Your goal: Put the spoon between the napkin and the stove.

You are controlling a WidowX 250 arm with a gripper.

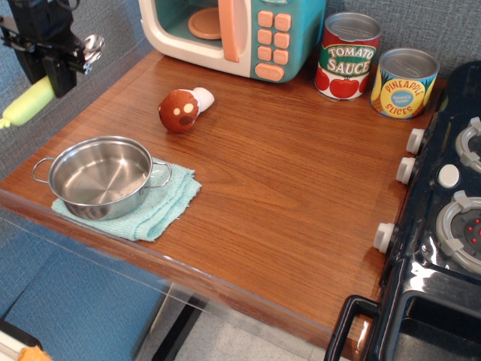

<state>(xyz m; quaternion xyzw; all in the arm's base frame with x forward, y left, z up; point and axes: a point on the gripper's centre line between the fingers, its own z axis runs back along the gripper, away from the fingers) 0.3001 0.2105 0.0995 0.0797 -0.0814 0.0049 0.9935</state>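
Note:
My gripper [52, 71] is at the far left, high above the table's left edge, and is shut on the spoon [31, 103]. The spoon hangs in the air: its pale yellow-green handle sticks out lower left and its shiny metal bowl [92, 47] shows upper right of the fingers. The mint napkin [161, 207] lies at the front left of the wooden table, with the steel pot [99, 177] standing on it. The black stove [443, 248] with white knobs fills the right edge. Bare wood lies between napkin and stove.
A brown and white toy mushroom [183, 109] lies behind the pot. A teal-and-cream toy microwave [233, 34] stands at the back. A tomato sauce can [346, 56] and a pineapple can [404, 83] stand at the back right. The table's front edge [225, 289] drops off.

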